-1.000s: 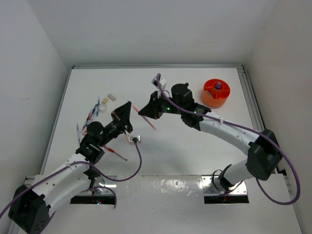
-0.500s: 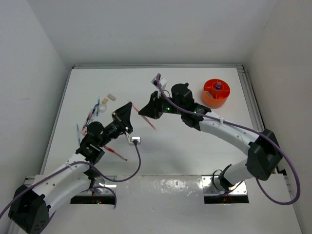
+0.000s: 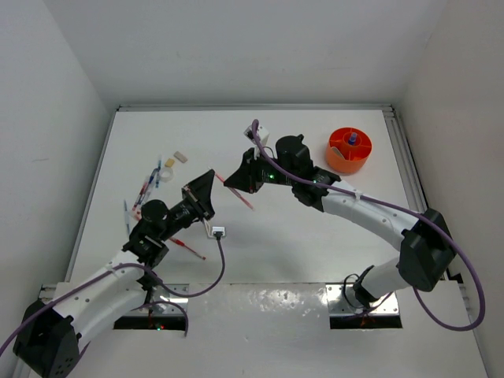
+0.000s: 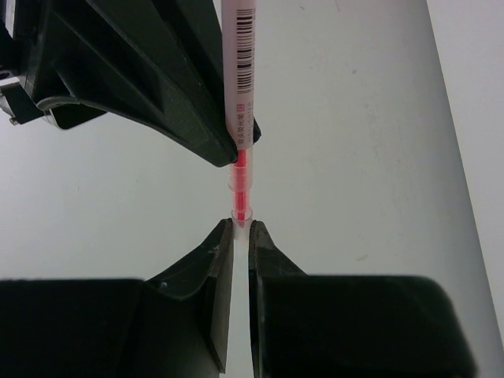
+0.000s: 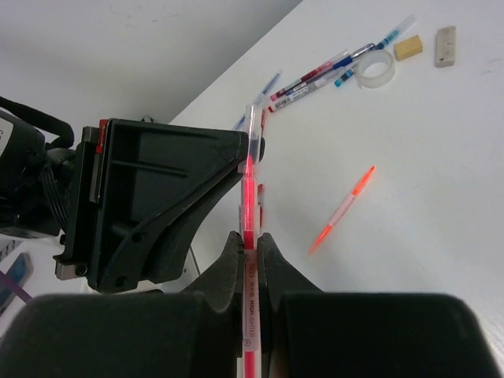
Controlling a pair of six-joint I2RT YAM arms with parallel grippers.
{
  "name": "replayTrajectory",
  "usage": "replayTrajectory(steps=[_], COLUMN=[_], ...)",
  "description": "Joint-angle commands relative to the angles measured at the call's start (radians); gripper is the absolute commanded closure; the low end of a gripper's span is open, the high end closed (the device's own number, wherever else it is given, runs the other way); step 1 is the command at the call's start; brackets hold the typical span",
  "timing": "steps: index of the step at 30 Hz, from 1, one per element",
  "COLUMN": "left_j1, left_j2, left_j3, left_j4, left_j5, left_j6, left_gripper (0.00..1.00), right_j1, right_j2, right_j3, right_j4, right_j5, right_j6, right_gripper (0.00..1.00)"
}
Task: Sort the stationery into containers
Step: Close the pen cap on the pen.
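A thin red pen (image 5: 250, 197) with a clear barrel is held off the table between both grippers. My right gripper (image 5: 250, 240) is shut on its labelled middle (image 4: 240, 71). My left gripper (image 4: 242, 227) is shut on the pen's clear tip (image 4: 241, 211), facing the right one. In the top view the two grippers, left (image 3: 211, 177) and right (image 3: 230, 180), meet tip to tip at mid-table, and the pen's free end (image 3: 246, 201) sticks out to the lower right. The orange tub (image 3: 349, 151) stands at the far right with a blue-capped bottle (image 3: 353, 139) inside.
Another red pen (image 3: 187, 248) lies near the left arm. Several pens (image 5: 327, 71), a tape roll (image 5: 376, 69), a beige block (image 5: 408, 47) and a white eraser (image 5: 446, 46) lie at the far left. A blue pen (image 3: 126, 211) lies by the left edge.
The left arm has drawn back slightly toward its base and its dangling cable plug has dropped lower. Both grippers have stayed shut on the pen.
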Motion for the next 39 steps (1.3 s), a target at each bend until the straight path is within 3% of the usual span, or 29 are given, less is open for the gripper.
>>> replayTrajectory(steps=[1, 13, 21, 26, 31, 39], left_j1=[-0.008, -0.009, -0.003, -0.009, -0.014, -0.014], left_j2=[-0.009, 0.048, -0.004, -0.03, -0.012, 0.002], left_j3=[-0.018, -0.04, -0.063, -0.089, -0.092, -0.126], left_j4=[0.024, 0.082, 0.012, -0.016, 0.045, 0.047], left_j5=[0.033, 0.113, 0.189, 0.258, 0.265, 0.292], left_j6=[0.06, 0.108, 0.102, 0.062, -0.093, -0.087], left_gripper=[1.0, 1.0, 1.0, 1.0, 1.0, 1.0], right_j1=[0.003, 0.0, -0.028, -0.028, -0.03, -0.025], right_j2=[-0.01, 0.066, 0.079, 0.112, 0.161, 0.201], right_j3=[0.033, 0.064, 0.036, 0.039, 0.059, 0.064], right_j4=[0.04, 0.149, 0.229, 0.296, 0.352, 0.366], right_j5=[0.018, -0.002, 0.025, 0.061, 0.072, 0.07], right_j6=[0.02, 0.128, 0.22, 0.256, 0.302, 0.313], right_gripper=[1.0, 1.0, 1.0, 1.0, 1.0, 1.0])
